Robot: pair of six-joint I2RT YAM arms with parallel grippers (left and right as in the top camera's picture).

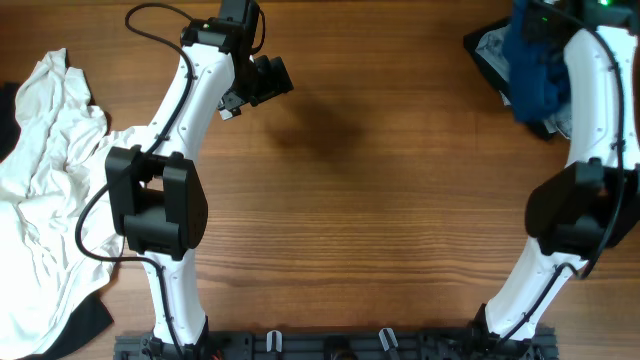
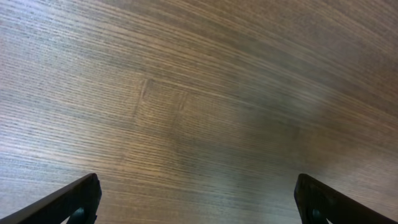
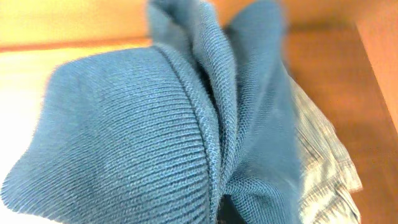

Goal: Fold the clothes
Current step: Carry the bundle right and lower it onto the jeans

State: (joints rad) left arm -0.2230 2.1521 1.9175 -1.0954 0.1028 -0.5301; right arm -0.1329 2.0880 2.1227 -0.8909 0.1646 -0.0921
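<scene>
On the table (image 1: 380, 220) the T-shirt (image 1: 45, 180) lies far left, the shirt (image 1: 535, 60) back right

No readable text, label or number anywhere.

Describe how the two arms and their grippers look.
The arms match: the left arm and right arm have smooth, curved white links joined by bulky black joint housings. A thin black cable loops beside the left one. The left gripper is black and blocky, with flat black fingers. The right gripper is mostly hidden. No markings are legible.
</scene>
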